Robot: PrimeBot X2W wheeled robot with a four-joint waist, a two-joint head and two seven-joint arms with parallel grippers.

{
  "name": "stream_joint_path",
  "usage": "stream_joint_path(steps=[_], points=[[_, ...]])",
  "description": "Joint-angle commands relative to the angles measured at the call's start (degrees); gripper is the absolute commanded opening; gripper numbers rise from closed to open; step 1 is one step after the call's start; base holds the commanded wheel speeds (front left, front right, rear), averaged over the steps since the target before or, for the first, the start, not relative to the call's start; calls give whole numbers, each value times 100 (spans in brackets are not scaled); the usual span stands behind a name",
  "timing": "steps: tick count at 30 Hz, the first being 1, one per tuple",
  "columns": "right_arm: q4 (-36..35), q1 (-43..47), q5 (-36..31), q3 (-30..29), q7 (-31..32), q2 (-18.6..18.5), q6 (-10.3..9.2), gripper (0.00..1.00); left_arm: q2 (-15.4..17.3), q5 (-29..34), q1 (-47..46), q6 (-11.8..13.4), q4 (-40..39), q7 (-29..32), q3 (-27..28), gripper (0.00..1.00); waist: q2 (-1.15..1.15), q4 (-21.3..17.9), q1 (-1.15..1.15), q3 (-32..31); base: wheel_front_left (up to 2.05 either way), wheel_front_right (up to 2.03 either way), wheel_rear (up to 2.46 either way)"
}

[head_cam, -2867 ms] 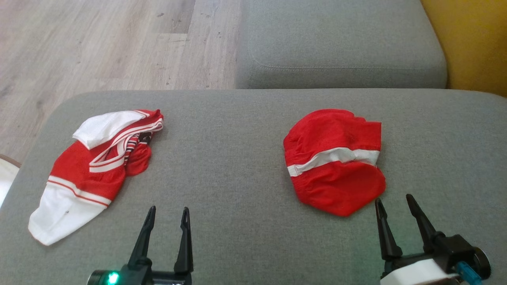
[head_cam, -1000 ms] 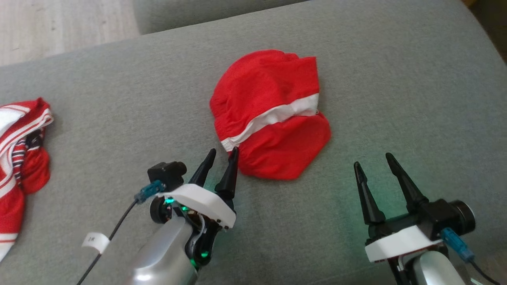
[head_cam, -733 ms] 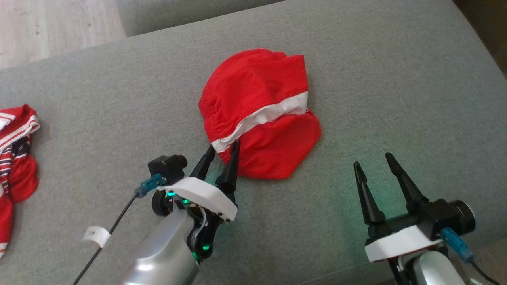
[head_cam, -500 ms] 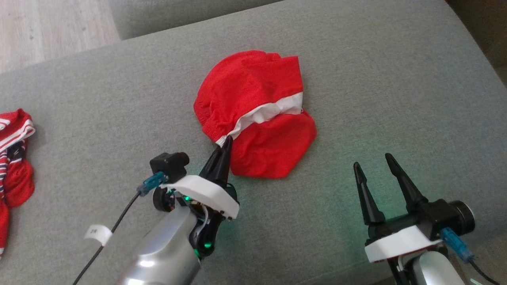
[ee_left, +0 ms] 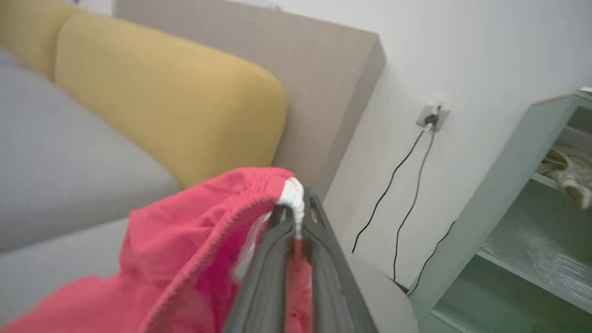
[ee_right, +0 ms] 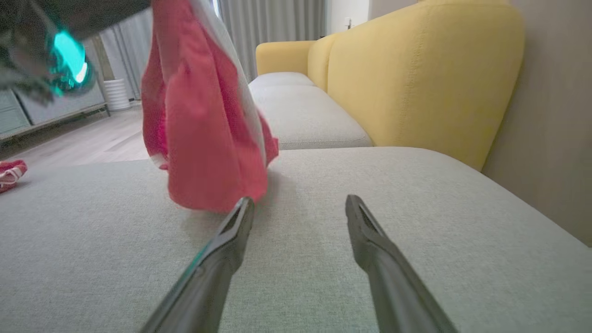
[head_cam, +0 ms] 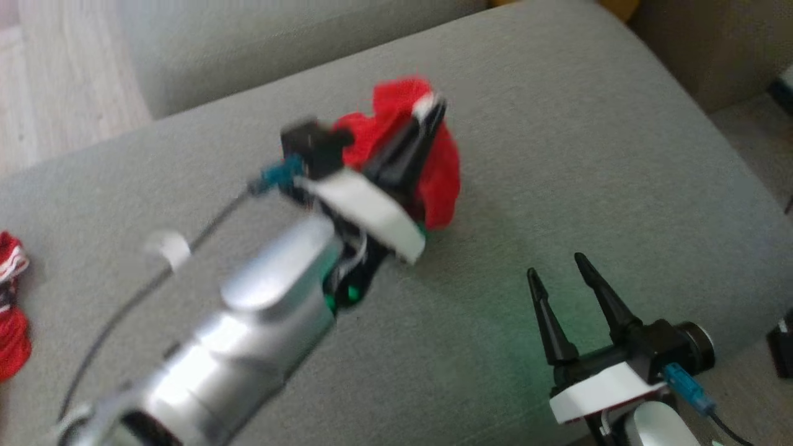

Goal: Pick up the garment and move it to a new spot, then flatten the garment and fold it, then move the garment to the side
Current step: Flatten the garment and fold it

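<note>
My left fingers [head_cam: 433, 114], shut on the garment [head_cam: 443, 173], have swung it up beyond my empty, spread right fingers [head_cam: 554, 265]: pickup looks done, relocating next.

The blurred left hand [head_cam: 435, 111] hides part of the red garment [head_cam: 446, 176]; a second garment [head_cam: 12, 328] is cropped at nine o'clock.

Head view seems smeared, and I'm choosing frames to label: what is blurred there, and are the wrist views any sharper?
Head view: left gripper, its arm and the red garment are smeared; right gripper is crisp. Left wrist view: garment's lower folds soft, wall fairly clear. Right wrist view: sharp cushion, garment slightly blurred.
</note>
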Motion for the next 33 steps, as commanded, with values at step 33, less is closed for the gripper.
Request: stream_joint_path(steps=[33], points=[[-316,-101,312,-173,-22,-292,37,100,2871,-1175,1384,-8,-1718,-447,-106,0,0,1321,1,196,0,0,0]])
